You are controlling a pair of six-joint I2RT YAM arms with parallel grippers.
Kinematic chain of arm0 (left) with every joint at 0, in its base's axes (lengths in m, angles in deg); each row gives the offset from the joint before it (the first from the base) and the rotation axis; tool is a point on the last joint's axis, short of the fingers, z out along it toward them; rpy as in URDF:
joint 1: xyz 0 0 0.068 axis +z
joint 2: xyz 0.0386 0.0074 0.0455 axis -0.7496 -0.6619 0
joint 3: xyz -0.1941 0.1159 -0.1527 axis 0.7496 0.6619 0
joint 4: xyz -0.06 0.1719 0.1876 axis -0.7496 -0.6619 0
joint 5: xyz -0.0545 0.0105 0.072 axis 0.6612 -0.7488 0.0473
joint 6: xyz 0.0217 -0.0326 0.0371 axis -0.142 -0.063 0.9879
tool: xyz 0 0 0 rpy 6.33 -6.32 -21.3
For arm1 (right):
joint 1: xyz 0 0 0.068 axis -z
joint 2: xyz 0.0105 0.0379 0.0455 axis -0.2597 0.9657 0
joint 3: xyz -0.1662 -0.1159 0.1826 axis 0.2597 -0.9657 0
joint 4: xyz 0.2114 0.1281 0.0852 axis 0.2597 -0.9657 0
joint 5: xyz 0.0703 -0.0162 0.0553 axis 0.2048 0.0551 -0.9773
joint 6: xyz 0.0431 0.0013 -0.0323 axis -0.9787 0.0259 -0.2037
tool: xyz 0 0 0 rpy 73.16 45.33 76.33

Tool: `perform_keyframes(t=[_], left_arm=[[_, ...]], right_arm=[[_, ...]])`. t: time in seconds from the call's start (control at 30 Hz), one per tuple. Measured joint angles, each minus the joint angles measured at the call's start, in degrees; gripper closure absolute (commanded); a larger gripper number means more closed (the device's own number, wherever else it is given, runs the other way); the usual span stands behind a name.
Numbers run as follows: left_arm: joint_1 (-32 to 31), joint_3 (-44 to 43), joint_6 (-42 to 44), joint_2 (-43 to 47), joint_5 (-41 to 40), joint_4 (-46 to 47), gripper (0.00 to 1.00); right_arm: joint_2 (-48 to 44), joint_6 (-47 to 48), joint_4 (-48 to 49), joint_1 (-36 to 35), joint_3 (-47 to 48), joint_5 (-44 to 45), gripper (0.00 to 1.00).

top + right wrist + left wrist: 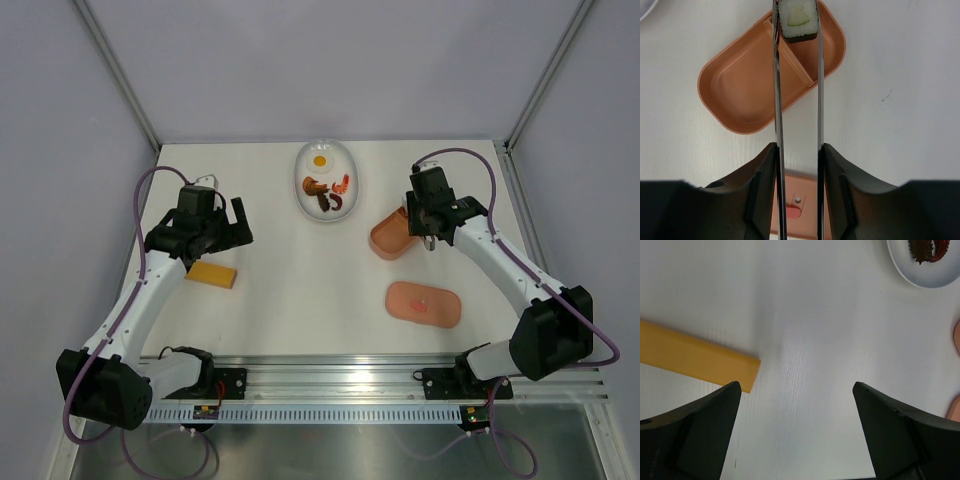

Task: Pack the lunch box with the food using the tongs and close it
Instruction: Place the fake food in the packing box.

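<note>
The left arm and right arm are white tubes with pretty chunky black joints, and a purple cable loops back from behind each gripper to the black base. Both the left gripper and right gripper have matte black wedge fingers.

- Top view: fixed, high at the near side, facing down over the whole surface.
- Left wrist view: close, low, facing past the left tool toward the dish.
- Right wrist view: close, facing down along the tongs onto the lunch box.
- Top view shares both dish and lunch box.
</note>
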Motion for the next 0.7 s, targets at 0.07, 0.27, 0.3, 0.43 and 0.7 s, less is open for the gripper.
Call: perform_keyframes(t=[0.07, 0.27, 0.3, 0.43, 0.7], left_arm=[[0.0, 0.0, 0.0, 0.0, 0.02, 0.0, 0.01], [0.0, 0.0, -0.11, 0.0, 0.02, 0.0, 0.01], [0.0, 0.0, -0.11, 0.0, 0.02, 0.0, 0.01], [0.0, 0.0, -0.11, 0.0, 0.02, 0.0, 0.01], [0.0, 0.0, -0.13, 0.02, 0.0, 0.0, 0.01]], right_arm=[[0.07, 0.13, 0.04, 0.0, -0.07, 0.0, 0.53], [0.37, 0.35, 0.11, 0.0, -0.83, 0.22, 0.51], [0.48, 0.35, 0.13, 0.0, -0.94, 0.24, 0.51], [0.63, 0.35, 0.17, 0.0, -1.4, 0.61, 0.48], [0.7, 0.37, 0.79, 0.0, -1.46, 0.79, 0.4]])
